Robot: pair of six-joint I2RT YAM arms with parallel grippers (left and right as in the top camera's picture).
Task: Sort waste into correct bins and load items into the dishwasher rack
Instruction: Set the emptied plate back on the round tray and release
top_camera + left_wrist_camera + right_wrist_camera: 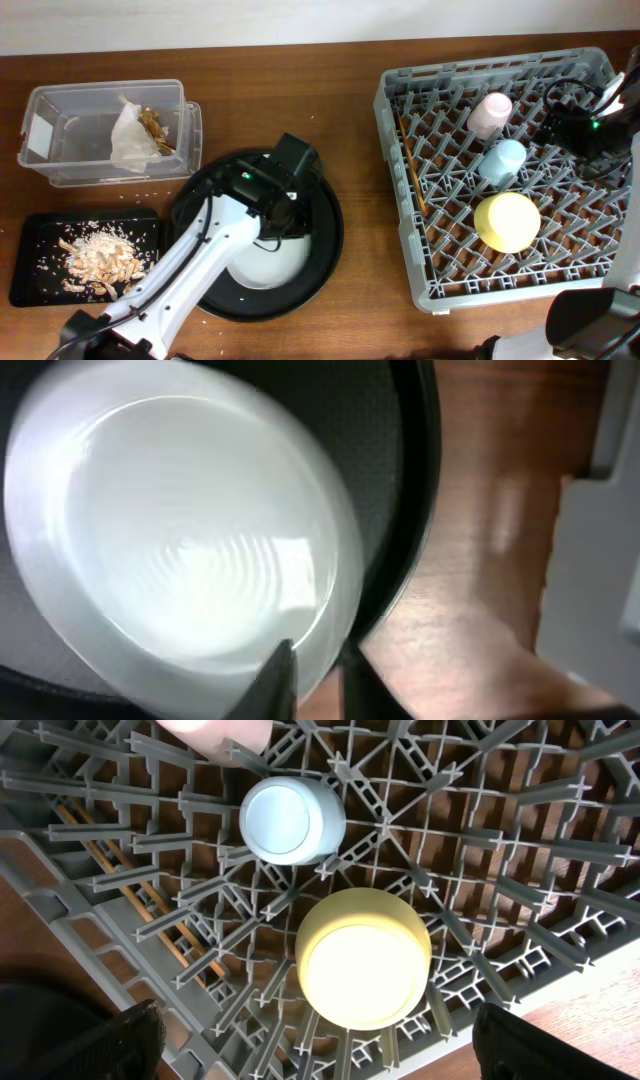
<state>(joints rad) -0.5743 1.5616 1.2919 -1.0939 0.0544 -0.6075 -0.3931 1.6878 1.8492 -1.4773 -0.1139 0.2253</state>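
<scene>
Overhead: cups (490, 115) (502, 162), bowl (507, 221) in rack (420, 262); L pincer (315, 665) at plate (190, 530), unclear; R pincer (315, 1025) spread.

Kitchen-style robot test bench: wooden table (350, 100), dishwasher rack (580, 200), clear tub (60, 165), black tray (30, 260).

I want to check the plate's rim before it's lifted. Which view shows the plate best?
The left wrist view: the plate fills most of the frame, its near rim visible against the round black tray. Overhead shows it small and partly covered by the left arm. The right wrist view does not show it.
</scene>
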